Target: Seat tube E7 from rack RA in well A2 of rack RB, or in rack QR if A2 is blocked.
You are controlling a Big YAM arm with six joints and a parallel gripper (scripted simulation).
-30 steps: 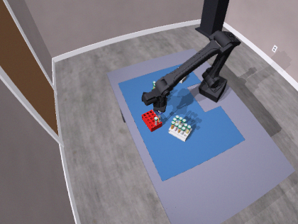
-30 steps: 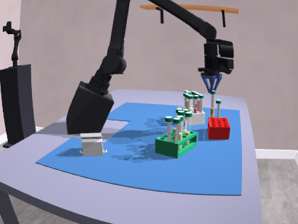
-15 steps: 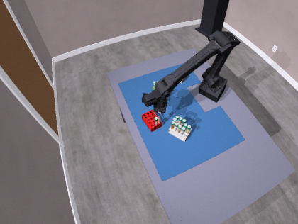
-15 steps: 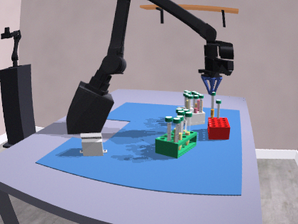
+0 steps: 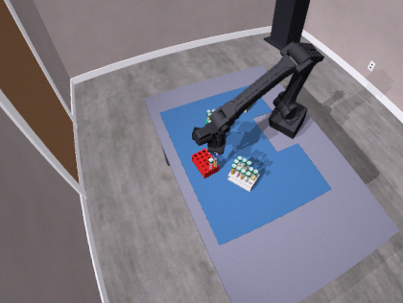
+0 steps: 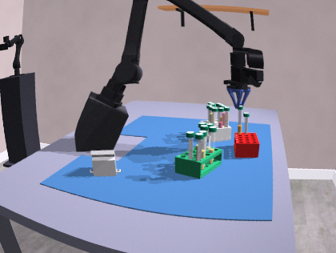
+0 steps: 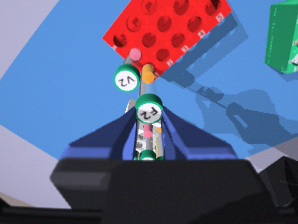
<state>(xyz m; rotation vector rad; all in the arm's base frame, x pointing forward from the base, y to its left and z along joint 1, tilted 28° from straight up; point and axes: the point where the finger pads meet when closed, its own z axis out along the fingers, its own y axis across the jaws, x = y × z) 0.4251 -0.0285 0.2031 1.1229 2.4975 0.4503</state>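
Observation:
My gripper (image 7: 149, 112) is shut on a green-capped tube (image 7: 148, 107) with orange filling and holds it upright. The cap's label reads F2. The tube's lower end (image 7: 148, 74) hangs at the edge of the red rack QR (image 7: 167, 32), about level with its top; I cannot tell whether it is in a well. In the exterior view the gripper (image 6: 240, 104) stands above QR (image 6: 246, 144). A second tube (image 7: 127, 79) with pink filling stands in the middle well of an end row of QR. The white rack RB (image 6: 221, 130) and the green rack RA (image 6: 198, 162) hold several tubes.
A light grey box (image 6: 104, 162) sits on the blue mat near the arm's base (image 6: 101, 124). RA also shows at the right edge of the wrist view (image 7: 284, 37). RB stands close behind QR's left side in the exterior view.

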